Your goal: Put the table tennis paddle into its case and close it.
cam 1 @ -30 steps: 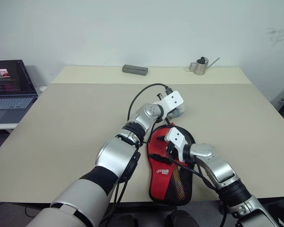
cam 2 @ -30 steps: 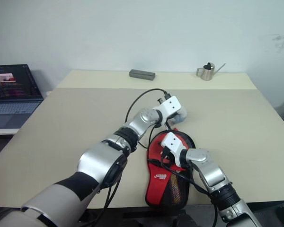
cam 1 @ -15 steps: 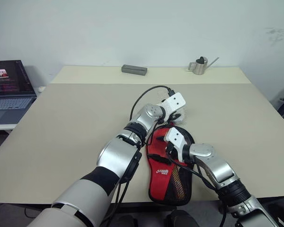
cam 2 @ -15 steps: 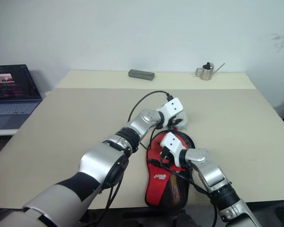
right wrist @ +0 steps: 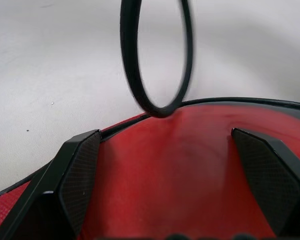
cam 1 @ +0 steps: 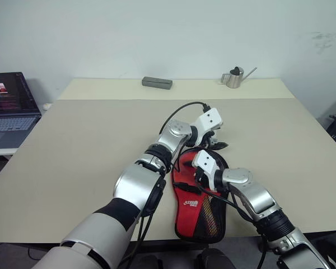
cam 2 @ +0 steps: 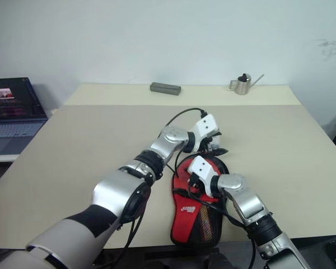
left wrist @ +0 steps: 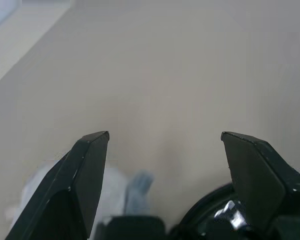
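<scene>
- Laptop [cam 1: 8,106]: lay at the far left, off the table [cam 1: 89,145]; screen lit, text too small to read.
- Left gripper [cam 1: 217,140]: a second earlier it was shut at the round head of the case; by this moment its two black fingers [left wrist: 87,165] had spread wide with nothing between them, and the hand had turned toward the right. Judged: it had let go of the case rim or zipper, so this closing stroke was probably over.
- The case [cam 1: 199,210]: lay flat near the table's front edge, red panel up, handle end toward the robot. White lettering on the panel, not legible.
- The table tennis paddle: could not be told apart from the case's red face.
- Right gripper [right wrist: 172,165]: hung wide open over the red panel, gripping nothing; unchanged.
- Small metal watering can [cam 1: 235,77]: stood at the far right, unmarked.
</scene>
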